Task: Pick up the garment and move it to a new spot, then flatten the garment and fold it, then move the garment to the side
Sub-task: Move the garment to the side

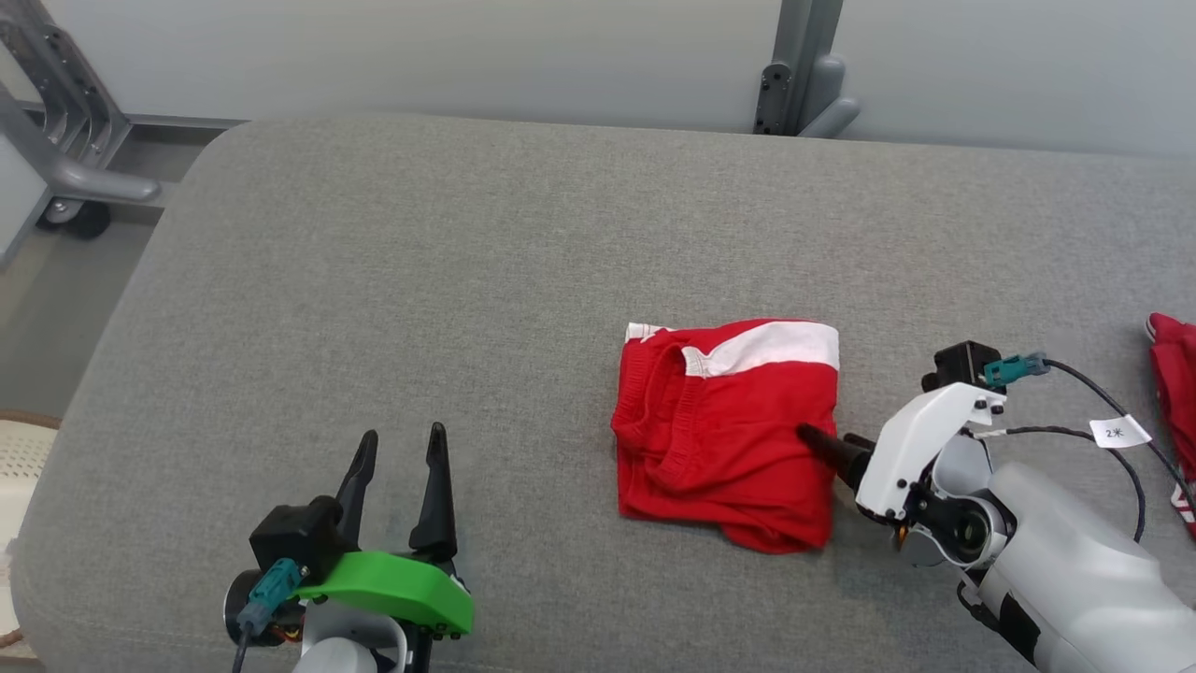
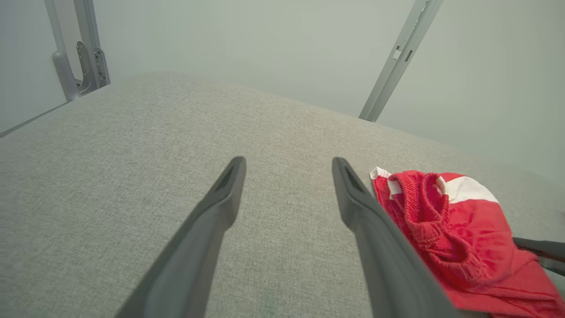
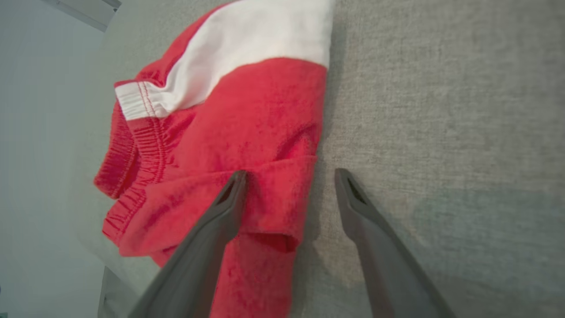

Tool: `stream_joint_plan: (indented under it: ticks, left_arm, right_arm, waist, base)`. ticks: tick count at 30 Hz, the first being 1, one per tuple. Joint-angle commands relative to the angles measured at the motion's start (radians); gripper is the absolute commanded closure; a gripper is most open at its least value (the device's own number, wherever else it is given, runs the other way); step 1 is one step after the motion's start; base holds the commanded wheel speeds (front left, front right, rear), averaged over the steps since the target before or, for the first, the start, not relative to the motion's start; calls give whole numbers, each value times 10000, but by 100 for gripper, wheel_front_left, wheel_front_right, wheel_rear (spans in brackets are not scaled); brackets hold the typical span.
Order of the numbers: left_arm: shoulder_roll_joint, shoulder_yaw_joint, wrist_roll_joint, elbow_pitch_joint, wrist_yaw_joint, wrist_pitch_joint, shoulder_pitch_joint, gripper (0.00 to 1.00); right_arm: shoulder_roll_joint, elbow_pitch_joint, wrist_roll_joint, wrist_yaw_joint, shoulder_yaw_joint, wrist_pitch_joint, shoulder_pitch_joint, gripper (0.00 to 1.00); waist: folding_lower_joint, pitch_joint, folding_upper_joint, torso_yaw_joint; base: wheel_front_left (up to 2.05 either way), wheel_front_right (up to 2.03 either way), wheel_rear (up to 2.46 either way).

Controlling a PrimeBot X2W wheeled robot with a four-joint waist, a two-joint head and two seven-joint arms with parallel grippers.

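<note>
Red cloth with a white band across the top: that's your garment (image 1: pixel 729 430), lying in a folded, roughly square bundle just right of centre on the grey fabric-covered tabletop (image 1: pixel 374 280). Your right end effector (image 3: pixel 290 176) is in low at the bundle's right-hand edge, jaws spread wide and gripping nothing. One finger (image 3: pixel 207 243) sits over the red cloth and the other over bare grey, so the edge runs right between them. Your left end effector (image 1: pixel 403 437) is wide too, empty, down near the front edge and well apart from the garment. Now, handling: it looks light and limp, several layers thick, with a ribbed elastic waistband (image 1: pixel 668 402) bunched on its left side. It won't hold its shape, so lift only the top layer and I'd expect the fold to spill open. Soft knit on a textured cover should bunch rather than slide if you drag it. Best purchase, I'd say, is that stacked right edge: close through all the layers, deep enough that the lower flap (image 3: pixel 265 256) comes along. The waistband is the thicker, grippier option if the left arm joins in. Mind the other red cloth (image 1: pixel 1173 365) at the far right, well apart.
</note>
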Motion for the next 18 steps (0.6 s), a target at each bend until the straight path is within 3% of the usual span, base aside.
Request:
stream_joint_plan:
  ticks: [1,7,9,10,12,18]
  left_arm:
    - [17,-1,65,14,8,5,-95,0]
    - [17,-2,74,36,2,5,-38,0]
    - [17,10,81,42,2,5,-11,0]
    - [17,10,81,42,2,5,-11,0]
    - [17,31,89,50,4,5,16,0]
    - [17,8,154,22,-26,5,-20,0]
  right_arm:
    - [30,126,81,-2,6,187,148,0]
    - [256,265,298,-2,-67,529,158,0]
    - [265,247,234,-2,-59,407,160,60]
    - [265,247,234,-2,-59,407,160,60]
    - [291,236,170,-2,-47,280,164,100]
    - [322,277,72,-2,4,27,138,100]
  waist:
    - [0,35,120,182]
    - [0,12,120,341]
    - [0,-6,120,349]
    - [0,-6,120,349]
    - [0,-16,120,333]
    - [0,-26,120,177]
  base:
    - [0,0,0]
    - [0,0,0]
    - [0,0,0]
    - [0,0,0]
    - [0,0,0]
    - [0,0,0]
